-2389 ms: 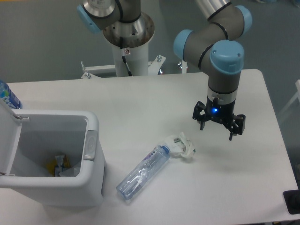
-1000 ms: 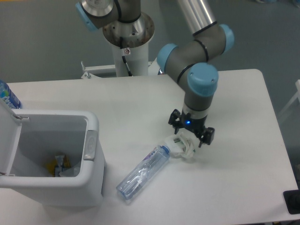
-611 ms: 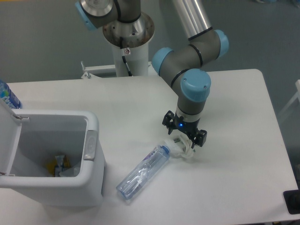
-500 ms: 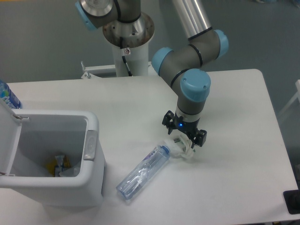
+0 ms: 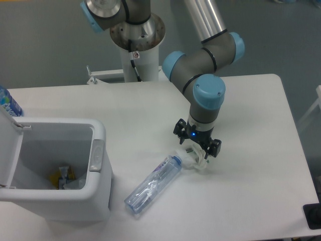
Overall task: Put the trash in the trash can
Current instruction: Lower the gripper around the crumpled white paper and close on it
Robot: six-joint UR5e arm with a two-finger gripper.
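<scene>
The claw (image 5: 196,146) points straight down over the crumpled white wrapper (image 5: 193,157). Its two black fingers are spread, one on each side of the wrapper's upper part, and are not closed on it; whether the fingertips touch the table (image 5: 251,165) cannot be determined. A blue indicator light is lit on the claw body.

The wrapper lies on the table near its centre, with its printed label facing up. The flattened clear bottle (image 5: 153,184) lies on the table diagonally, with its cap end touching or just beside the wrapper and its base end pointing toward the near-left.

The trash can (image 5: 98,150) stands at the left side of the table. Its lid is open and leans to the left. Some refuse, including a yellow item, lies at the bottom. The grey latch tab faces the bottle.

An upright bottle with a blue label (image 5: 8,103) stands behind the trash can at the left edge of the view.
</scene>
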